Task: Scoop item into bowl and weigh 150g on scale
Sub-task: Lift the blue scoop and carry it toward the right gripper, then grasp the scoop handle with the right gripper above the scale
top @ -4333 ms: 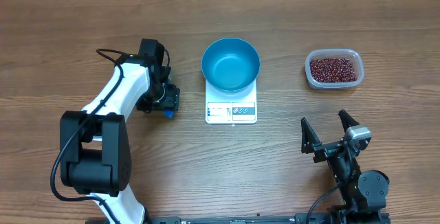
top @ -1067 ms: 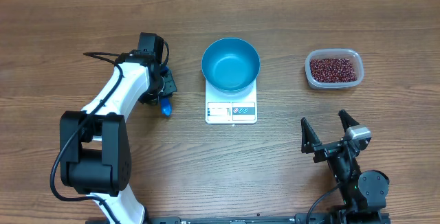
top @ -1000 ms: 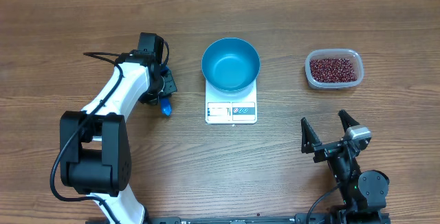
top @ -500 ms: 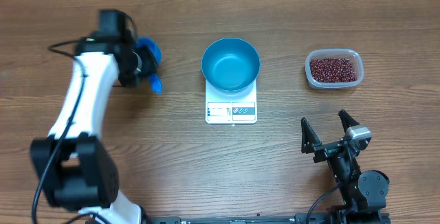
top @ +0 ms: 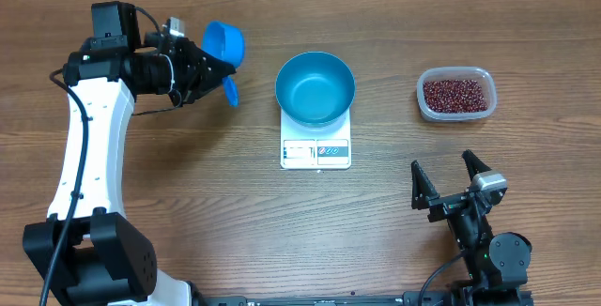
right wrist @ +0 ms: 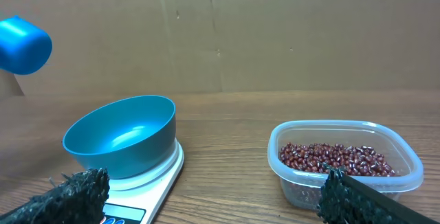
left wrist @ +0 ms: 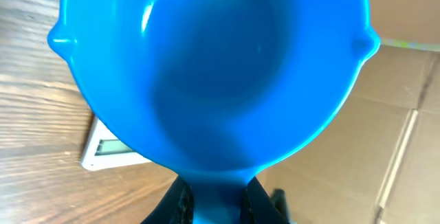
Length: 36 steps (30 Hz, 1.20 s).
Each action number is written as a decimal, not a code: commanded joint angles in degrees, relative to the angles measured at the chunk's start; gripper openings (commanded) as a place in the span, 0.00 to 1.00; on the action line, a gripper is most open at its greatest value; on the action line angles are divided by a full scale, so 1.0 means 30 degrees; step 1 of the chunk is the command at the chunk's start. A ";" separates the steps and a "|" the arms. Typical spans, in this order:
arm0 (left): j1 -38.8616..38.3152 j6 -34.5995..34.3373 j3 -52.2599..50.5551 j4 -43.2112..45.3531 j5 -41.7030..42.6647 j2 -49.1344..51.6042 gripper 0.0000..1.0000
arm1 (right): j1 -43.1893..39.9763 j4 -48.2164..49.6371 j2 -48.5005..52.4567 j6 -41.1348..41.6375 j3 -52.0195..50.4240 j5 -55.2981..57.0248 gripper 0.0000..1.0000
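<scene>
The bright blue bowl (top: 315, 87) (right wrist: 120, 136) stands empty on the white scale (top: 315, 153) (right wrist: 159, 179) at mid-table. The item, small red-brown beans (top: 455, 94) (right wrist: 333, 159), fills a clear plastic tub (top: 479, 109) at the right. My left gripper (top: 214, 71) (left wrist: 218, 200) is shut on the handle of a small blue scoop (top: 223, 43) (left wrist: 213, 66), held in the air left of the bowl. The scoop's cup is empty and fills the left wrist view. My right gripper (top: 449, 182) (right wrist: 213, 196) stands open near the front edge, below the tub, holding nothing.
Brown cardboard walls (right wrist: 275, 31) stand behind the table's far edge. A corner of the scale (left wrist: 103, 148) shows under the scoop in the left wrist view. Bare wood (top: 394, 175) lies between the scale and the right gripper.
My left arm has lifted the scoop off the table left of the scale and swung it up and back; it now hangs beside the bowl. The right arm has not moved.
</scene>
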 commanded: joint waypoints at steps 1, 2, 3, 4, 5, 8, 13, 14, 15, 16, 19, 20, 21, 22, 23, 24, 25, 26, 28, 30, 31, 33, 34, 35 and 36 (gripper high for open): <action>-0.0444 -0.0561 0.0248 -0.0364 0.1341 -0.0007 0.07 | 0.0124 0.0087 -0.0153 0.0073 -0.0189 0.0182 1.00; -0.0605 -0.0561 0.0240 -0.0408 0.1239 -0.0007 0.07 | 0.0124 0.0087 -0.0153 0.0073 -0.0189 0.0182 1.00; -0.0729 -0.0561 0.0240 -0.0408 0.1202 -0.0007 0.07 | 0.0124 0.0087 -0.0153 0.0073 -0.0189 0.0182 1.00; -0.0801 -0.0568 0.0240 -0.0401 0.1202 -0.0007 0.07 | 0.0124 0.0087 -0.0153 0.0073 -0.0189 0.0182 1.00; -0.0933 -0.0568 0.0240 -0.0401 0.1209 -0.0007 0.06 | 0.0124 0.0087 -0.0153 0.0073 -0.0189 0.0189 1.00; -0.1268 -0.0568 0.0240 -0.0393 0.0991 0.0000 0.04 | 0.0124 0.0335 -0.0153 0.0109 -0.0189 -0.0138 1.00; -0.1770 -0.1290 0.0240 -0.0270 0.0401 0.0000 0.04 | 0.0124 -0.0386 -0.0124 0.3657 0.1712 -0.1042 1.00; -0.1821 -0.1413 0.0240 -0.0175 0.0401 0.0000 0.04 | 0.0124 -0.0998 -0.0029 0.3657 0.2594 -0.1035 1.00; -0.1865 -0.1559 0.0240 -0.0102 0.0393 0.0000 0.04 | 0.0124 -0.1639 0.0160 0.3657 0.3461 -0.0984 1.00; -0.1916 -0.1727 0.0240 -0.0058 0.0372 0.0000 0.04 | 0.0124 -0.2361 0.0488 0.3672 0.4510 -0.0860 1.00; -0.2251 -0.2506 0.0240 -0.0044 0.0372 0.0000 0.04 | 0.0124 -0.5326 0.2914 0.4605 0.9056 -0.0554 1.00; -0.2382 -0.2980 0.0240 -0.0080 0.0393 0.0000 0.04 | 0.0124 -0.6003 0.3650 0.4597 1.0127 -0.0619 1.00; -0.2470 -0.3271 0.0240 -0.0087 0.0481 0.0000 0.04 | 0.0124 -0.6768 0.4459 0.4575 1.1198 -0.0692 1.00; -0.2696 -0.3730 0.0240 -0.0022 0.0750 0.0000 0.04 | 0.0124 -0.8298 0.5923 0.4575 1.3114 -0.0729 1.00; -0.2885 -0.3978 0.0240 0.0124 0.1049 0.0000 0.04 | 0.0124 -0.9850 0.7395 0.4561 1.4994 -0.0845 1.00; -0.3082 -0.4226 0.0240 0.0211 0.1435 0.0000 0.04 | 0.0124 -1.1111 0.8561 0.4561 1.6429 -0.0874 1.00; -0.3257 -0.4328 0.0240 0.0270 0.1734 0.0000 0.04 | 0.0124 -1.2189 0.9573 0.4568 1.7704 -0.1035 1.00; -0.3453 -0.4532 0.0240 0.0328 0.2186 0.0000 0.04 | 0.0124 -1.3194 1.0819 0.4583 1.9161 -0.1690 1.00; -0.3738 -0.4750 0.0240 0.0328 0.2608 0.0000 0.04 | 0.0124 -1.3865 1.2437 0.4590 2.0866 -0.4182 1.00; -0.3949 -0.5020 0.0240 0.0328 0.2652 0.0000 0.04 | 0.0124 -1.4440 1.3427 0.4575 2.1748 -0.7286 1.00; -0.4036 -0.5085 0.0240 0.0342 0.2645 0.0000 0.04 | 0.0124 -1.4054 1.3894 0.4583 2.1828 -0.9253 1.00; -0.4167 -0.5231 0.0240 0.0357 0.2652 0.0000 0.04 | 0.0124 -1.3325 1.4753 0.4612 2.1770 -1.1708 0.90; -0.4277 -0.5231 0.0240 0.0379 0.2652 0.0000 0.04 | 0.0124 -1.3355 1.5183 0.4976 2.1770 -1.1854 0.78; -0.4415 -0.5311 0.0240 0.0401 0.2623 0.0000 0.04 | 0.0131 -1.3704 1.5861 0.5552 2.1755 -1.1759 0.60; -0.4554 -0.5421 0.0240 0.0430 0.2630 0.0000 0.04 | 0.0182 -1.3843 1.6174 0.5690 2.1733 -1.1686 0.53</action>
